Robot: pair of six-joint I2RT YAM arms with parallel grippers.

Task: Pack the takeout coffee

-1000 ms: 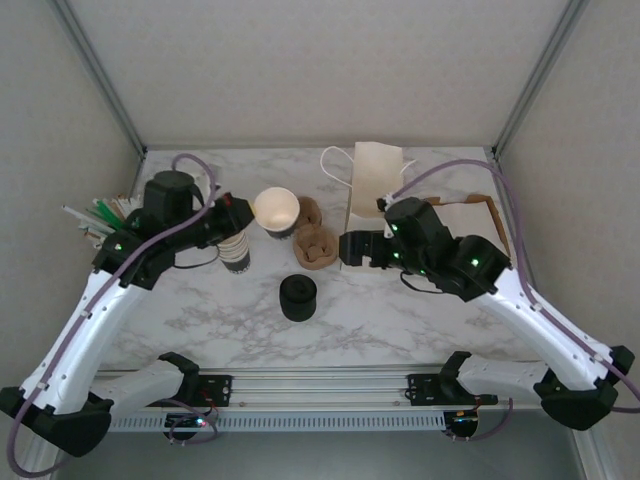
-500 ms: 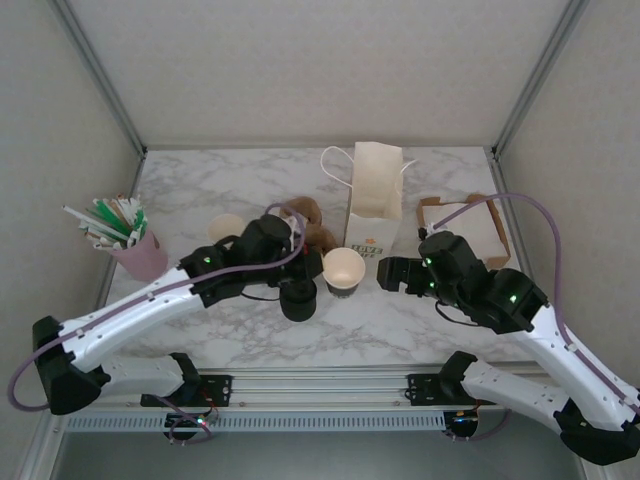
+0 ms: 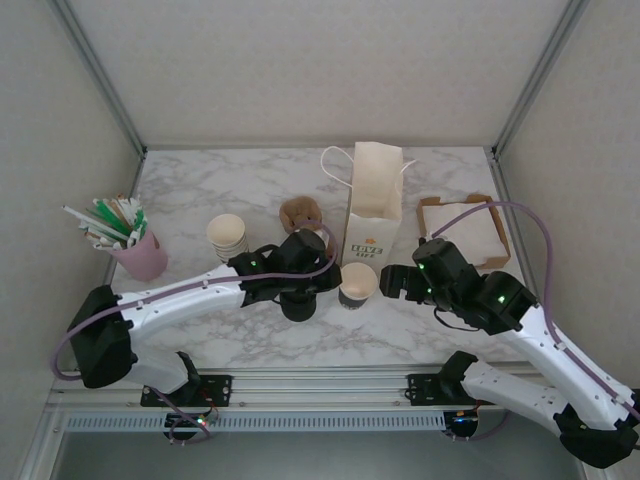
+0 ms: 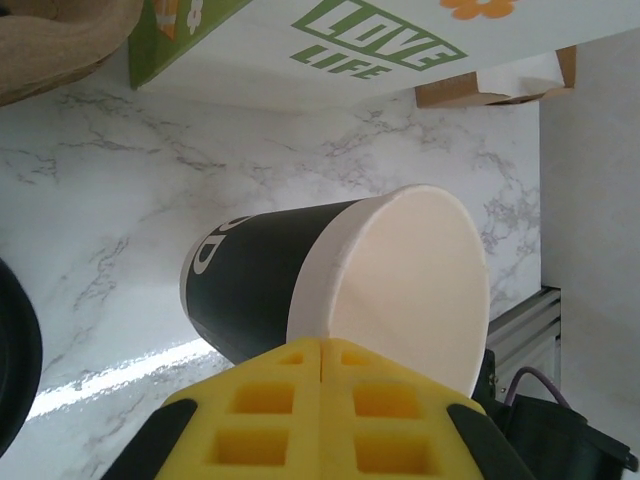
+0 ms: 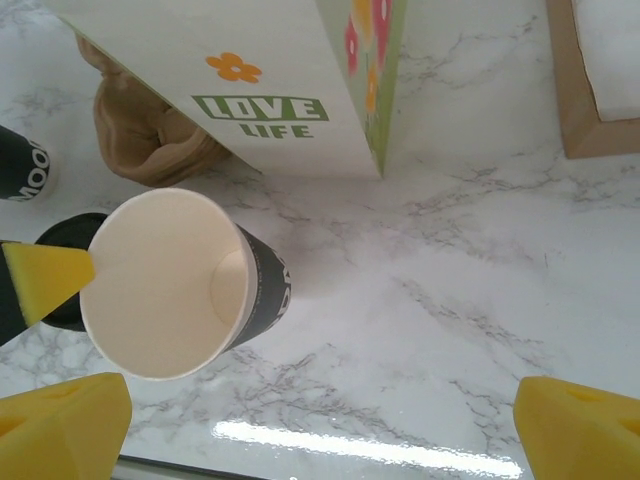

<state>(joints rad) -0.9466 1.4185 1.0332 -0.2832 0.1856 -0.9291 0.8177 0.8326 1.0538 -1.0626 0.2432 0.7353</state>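
Pinching the rim of a lidless cup (image 3: pixel 358 282), the left gripper (image 4: pixel 322 352) has its fingers pressed together. It has carried the cup from the cup stack (image 3: pixel 227 236) toward the table's (image 3: pixel 190 190) left edge to mid-table, just in front of the paper bag (image 3: pixel 372 205). The cup now is held there open, with the black lids (image 3: pixel 297 306) just left of it. To its right, the right gripper (image 3: pixel 391 283) has moved in close, spread wide and empty. The cup likely needs a lid before bagging.
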